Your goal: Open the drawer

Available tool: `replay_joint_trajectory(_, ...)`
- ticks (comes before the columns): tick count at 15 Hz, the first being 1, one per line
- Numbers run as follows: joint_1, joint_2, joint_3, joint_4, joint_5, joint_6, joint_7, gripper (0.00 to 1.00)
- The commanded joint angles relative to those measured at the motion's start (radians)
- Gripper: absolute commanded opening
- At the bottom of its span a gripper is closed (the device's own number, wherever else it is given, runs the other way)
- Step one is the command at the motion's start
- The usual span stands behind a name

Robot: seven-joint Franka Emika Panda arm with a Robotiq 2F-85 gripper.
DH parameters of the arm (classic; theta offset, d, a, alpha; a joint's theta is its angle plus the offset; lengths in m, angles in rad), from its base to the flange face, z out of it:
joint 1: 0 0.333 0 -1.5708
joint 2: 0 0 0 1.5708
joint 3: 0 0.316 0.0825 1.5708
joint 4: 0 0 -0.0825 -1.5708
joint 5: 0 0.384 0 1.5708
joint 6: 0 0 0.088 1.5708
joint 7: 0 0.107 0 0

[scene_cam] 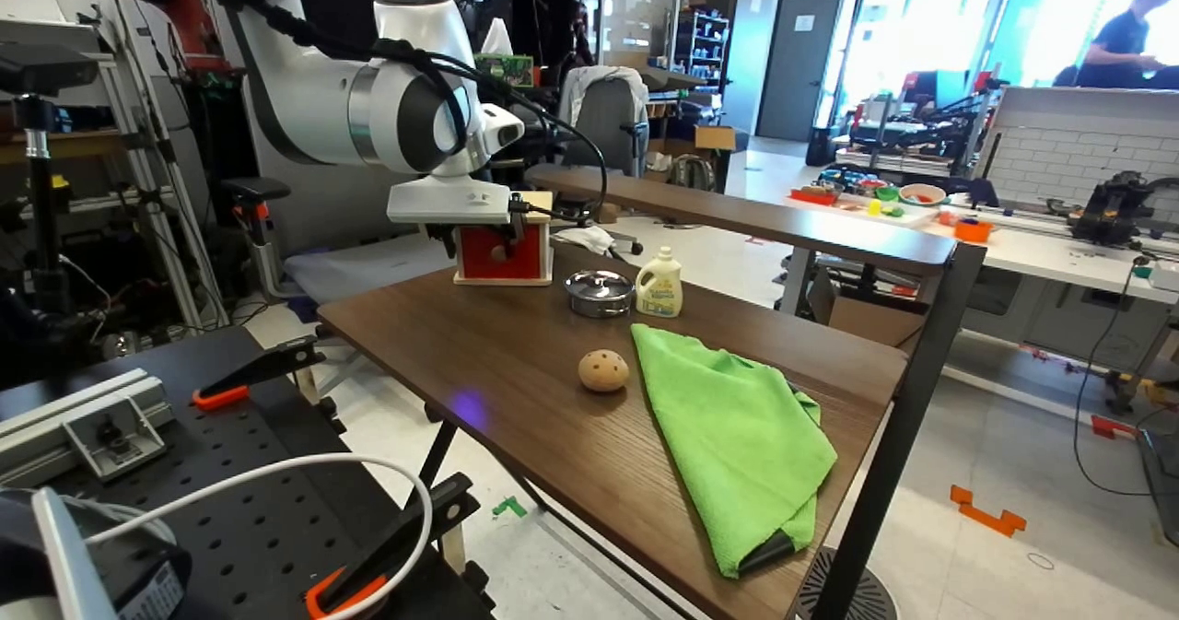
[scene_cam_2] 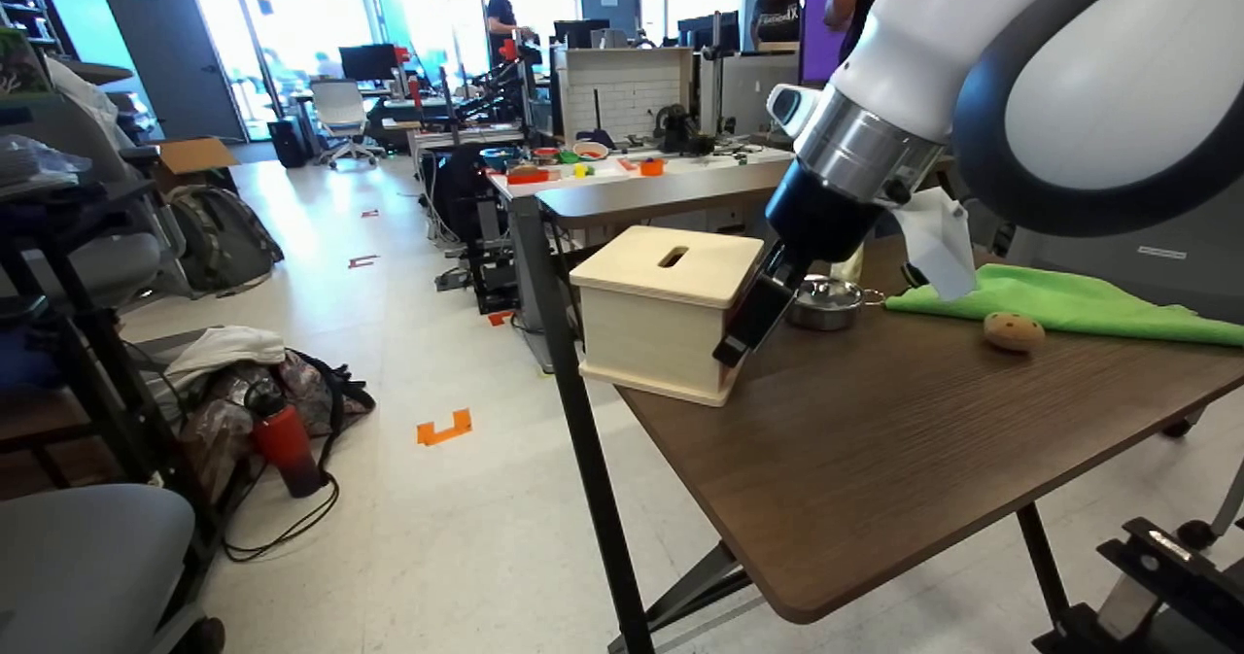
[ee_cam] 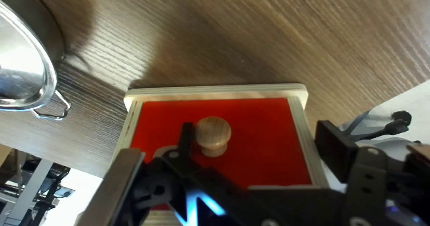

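Lining up the grasp, it seems, we're holding the gripper spread, knob between its jaws, drawer just beyond them, and probably needing to squeeze next, then pull.

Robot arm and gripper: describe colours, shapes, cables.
The arm is white and rounded, with dark bands and a silver collar. Black cables run along it. The gripper is mostly black, with blocky jaws and blue light showing in the wrist view.
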Motion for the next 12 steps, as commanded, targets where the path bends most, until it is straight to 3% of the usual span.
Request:
replay_joint_trajectory(1, -0.047, 0.028, 0.043, 0.026, 0.038, -0.029, -0.060, 0.64)
replay_joint_trajectory(3, -0.057, 0.030, 0.050, 0.028, 0.038, -0.031, -0.066, 0.64)
replay_joint_trajectory(4, -0.057, 0.030, 0.049, 0.031, 0.036, -0.032, -0.070, 0.97)
replay_joint_trajectory(7, -0.071, 0.033, 0.056, 0.036, 0.037, -0.047, -0.082, 1.00)
replay_joint_trajectory(12, -0.156, 0.044, 0.131, 0.039, 0.068, -0.107, -0.131, 1.00)
